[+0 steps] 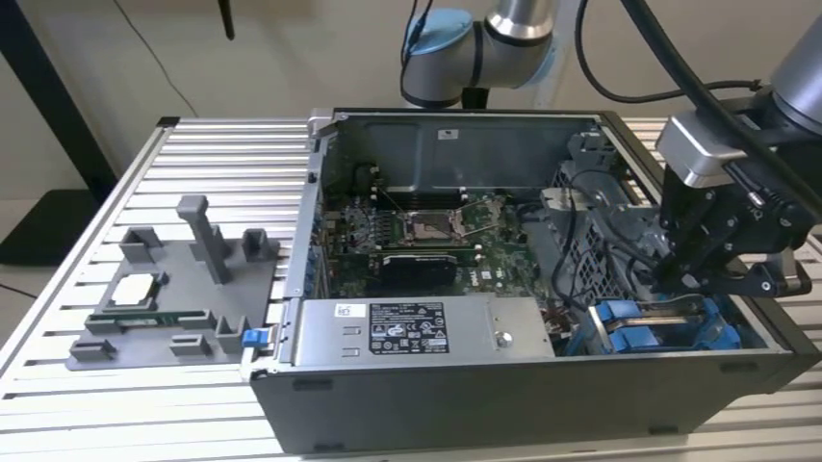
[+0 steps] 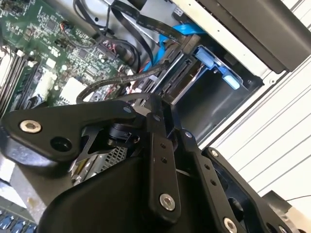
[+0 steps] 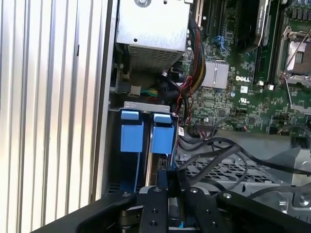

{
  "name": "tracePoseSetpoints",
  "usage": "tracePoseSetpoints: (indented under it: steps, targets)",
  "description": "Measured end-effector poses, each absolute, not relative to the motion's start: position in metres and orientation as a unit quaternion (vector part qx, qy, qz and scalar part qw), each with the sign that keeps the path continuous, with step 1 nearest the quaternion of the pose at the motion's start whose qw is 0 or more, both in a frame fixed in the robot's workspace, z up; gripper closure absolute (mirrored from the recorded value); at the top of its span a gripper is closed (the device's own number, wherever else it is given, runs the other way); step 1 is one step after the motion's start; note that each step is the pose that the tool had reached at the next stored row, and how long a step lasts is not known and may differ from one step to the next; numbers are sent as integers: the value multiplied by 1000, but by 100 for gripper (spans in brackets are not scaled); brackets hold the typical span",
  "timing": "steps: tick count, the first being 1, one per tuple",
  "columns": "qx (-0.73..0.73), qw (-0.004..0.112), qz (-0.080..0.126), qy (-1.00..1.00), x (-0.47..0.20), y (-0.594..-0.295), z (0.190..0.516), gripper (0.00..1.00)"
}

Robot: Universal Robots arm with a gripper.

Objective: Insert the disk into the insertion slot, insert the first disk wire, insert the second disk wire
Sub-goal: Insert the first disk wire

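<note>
An open dark grey metal computer case (image 1: 514, 404) lies on a ribbed aluminium table (image 1: 192, 154). The black linkage gripper (image 1: 679, 281) of the arm hangs inside the case on the exterior view's right, just above the grey metal insertion slot (image 3: 146, 106) with blue plastic rails. The silver-grey rectangular disk in its bright blue plastic caddy (image 1: 653, 325) already sits inside this slot, standing on its edge, in the corner of the case beside the grey labelled power-supply box (image 1: 411, 332). In the first wrist view, two bright blue plastic tabs (image 3: 132, 135) stand side by side at the end of the bay, near the gripper (image 3: 169, 182).

The fingers (image 2: 158, 160) are drawn together at their tips. Something thin and dark is perhaps pinched between them, but I cannot tell this for sure. Several black cables (image 2: 121, 77) and one flat blue cable (image 2: 187, 29) run close past the fingertips. The green motherboard (image 1: 424, 241) with a square silver processor socket (image 1: 429, 227) fills the middle of the case. A grey plastic fixture (image 1: 180, 298) with small parts stands on the table at the exterior view's left.
</note>
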State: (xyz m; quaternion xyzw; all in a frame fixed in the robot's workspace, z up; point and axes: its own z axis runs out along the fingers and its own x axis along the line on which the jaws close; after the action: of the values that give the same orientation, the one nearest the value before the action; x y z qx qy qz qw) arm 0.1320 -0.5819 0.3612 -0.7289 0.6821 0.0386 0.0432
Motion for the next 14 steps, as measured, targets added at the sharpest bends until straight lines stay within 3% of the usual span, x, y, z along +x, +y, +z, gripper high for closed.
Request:
tracePoseSetpoints:
  steps: [14]
  targets:
    - [-695, 45, 36, 716, 136, -582, 355, 100]
